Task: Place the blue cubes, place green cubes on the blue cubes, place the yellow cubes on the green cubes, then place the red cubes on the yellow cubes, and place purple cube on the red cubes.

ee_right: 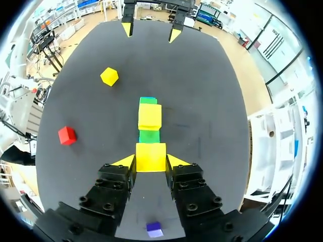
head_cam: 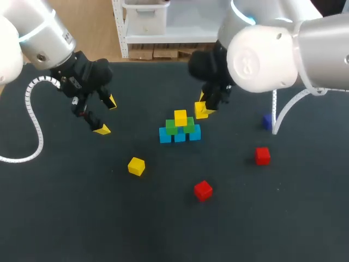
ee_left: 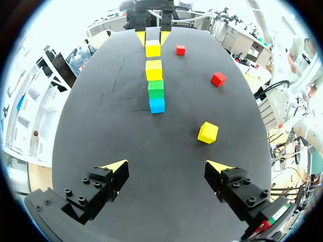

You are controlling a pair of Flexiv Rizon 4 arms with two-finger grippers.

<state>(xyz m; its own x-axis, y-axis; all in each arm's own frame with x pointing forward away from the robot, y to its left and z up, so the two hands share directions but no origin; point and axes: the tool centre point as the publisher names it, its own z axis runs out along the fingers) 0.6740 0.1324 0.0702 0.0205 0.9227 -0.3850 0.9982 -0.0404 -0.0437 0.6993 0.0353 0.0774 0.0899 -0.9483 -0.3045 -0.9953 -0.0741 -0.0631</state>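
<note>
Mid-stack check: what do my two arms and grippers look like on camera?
The left arm and right arm are glossy white rounded links, each with a cyan ring and a white coiled cable. The left gripper and right gripper are black, bolted, with yellow wedge tips.

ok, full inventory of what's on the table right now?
blue cubes: three, blue, in a row at mid-table, base of the stack.
green cubes: two, green, on the blue row.
stacked yellow cube: one, yellow, atop the green cubes.
held yellow cube: one, yellow, in the right gripper, beside the stack.
loose yellow cube: one, yellow, on the table.
red cubes: two, red, loose, apart; the second.
purple cube: one, purple, by the right arm.
table: one, dark.
left gripper: open, empty.
right gripper: shut on the held yellow cube.
</note>
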